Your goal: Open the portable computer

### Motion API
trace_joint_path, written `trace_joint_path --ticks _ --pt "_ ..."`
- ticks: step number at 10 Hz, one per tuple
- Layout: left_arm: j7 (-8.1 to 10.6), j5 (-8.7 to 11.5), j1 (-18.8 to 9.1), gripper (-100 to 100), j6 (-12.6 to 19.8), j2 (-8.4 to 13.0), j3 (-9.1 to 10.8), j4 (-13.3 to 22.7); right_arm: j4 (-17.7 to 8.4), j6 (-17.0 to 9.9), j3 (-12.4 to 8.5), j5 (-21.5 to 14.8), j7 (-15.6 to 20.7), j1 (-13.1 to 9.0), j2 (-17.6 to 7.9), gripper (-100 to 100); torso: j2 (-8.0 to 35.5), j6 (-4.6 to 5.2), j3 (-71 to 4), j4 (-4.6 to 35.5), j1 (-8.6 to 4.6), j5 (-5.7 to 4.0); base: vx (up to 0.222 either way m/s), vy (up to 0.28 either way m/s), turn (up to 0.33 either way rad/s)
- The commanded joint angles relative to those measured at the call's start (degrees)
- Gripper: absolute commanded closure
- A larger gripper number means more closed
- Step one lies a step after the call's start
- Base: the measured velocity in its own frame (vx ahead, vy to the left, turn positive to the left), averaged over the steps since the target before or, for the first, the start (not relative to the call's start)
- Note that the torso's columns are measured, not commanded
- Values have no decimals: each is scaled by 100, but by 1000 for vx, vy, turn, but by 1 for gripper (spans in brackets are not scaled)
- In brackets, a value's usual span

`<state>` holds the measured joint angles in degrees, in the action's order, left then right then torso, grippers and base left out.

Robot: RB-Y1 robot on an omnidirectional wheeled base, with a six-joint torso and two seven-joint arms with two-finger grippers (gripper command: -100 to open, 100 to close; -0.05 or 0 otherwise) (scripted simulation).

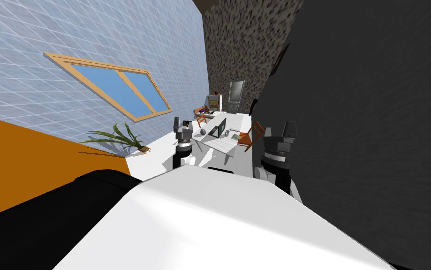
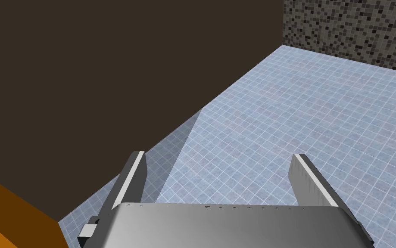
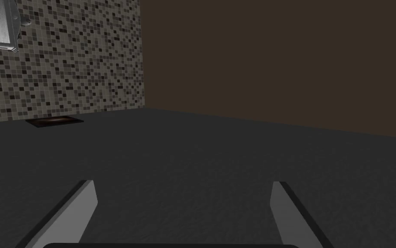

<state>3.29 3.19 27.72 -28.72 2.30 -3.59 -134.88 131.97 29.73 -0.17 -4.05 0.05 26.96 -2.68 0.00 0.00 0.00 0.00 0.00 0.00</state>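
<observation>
White floor (image 1: 155,161) ran as an open strip from me to the far table (image 1: 225,146), hemmed by the blue tiled wall (image 1: 31,56) with its wood-framed window (image 1: 116,86) on the left and by a dark wall (image 1: 374,117) close on the right. The portable computer (image 1: 219,127) sat on that table, well apart from both arms. Its lid seemed to stand raised, dark with a greenish patch, though it was too small to be sure of the angle. An orange-brown chair (image 1: 246,137) stood at the table's right edge and another (image 1: 200,115) at its far left side.

A small pot (image 1: 145,150) held a long-leaved green plant (image 1: 115,138) on the floor by the left wall, near an orange wall (image 1: 22,154). A grey ball-like thing (image 1: 203,132) and two smaller items (image 1: 230,135) lay on the table beside the computer; I could not make out what they were.

My left end effector (image 2: 220,172) was held up ahead of my chest on the left, fingers (image 2: 132,181) spread wide and holding nothing. My right end effector (image 3: 179,209) stood likewise on the right, close to the dark wall, its fingers (image 3: 289,211) also parted with nothing between them. White furniture (image 1: 213,101) beyond the table was hard to read, and a black mass (image 1: 45,215) at near left was cut off by the frame.
</observation>
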Motion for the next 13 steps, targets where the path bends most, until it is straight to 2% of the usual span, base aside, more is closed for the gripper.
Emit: trace_joint_path --ticks 1,9,10,11,13 --pt "0 0 0 0 0 0 0 0 0 0 0 0 0 0 0 0 232 0 -467 235 0 0 0 0 0" --pt "0 0 0 0 -1 0 0 -2 2 1 0 0 0 0 0 0 3539 0 -7073 3537 0 0 0 0 0" --pt "-16 -30 -61 -100 79 221 29 92 2 1 0 0 0 0 0 0 3962 0 -7919 3960 0 0 8 -3 -90" --pt "-27 -50 -102 -100 132 304 48 155 0 0 0 0 0 0 0 0 4154 2 -8314 4149 0 0 6 -4 -99" --pt "-73 -134 -275 -100 358 522 130 420 -1 0 0 0 0 0 0 0 4220 1 -8453 4221 -1 0 9 -7 -165"
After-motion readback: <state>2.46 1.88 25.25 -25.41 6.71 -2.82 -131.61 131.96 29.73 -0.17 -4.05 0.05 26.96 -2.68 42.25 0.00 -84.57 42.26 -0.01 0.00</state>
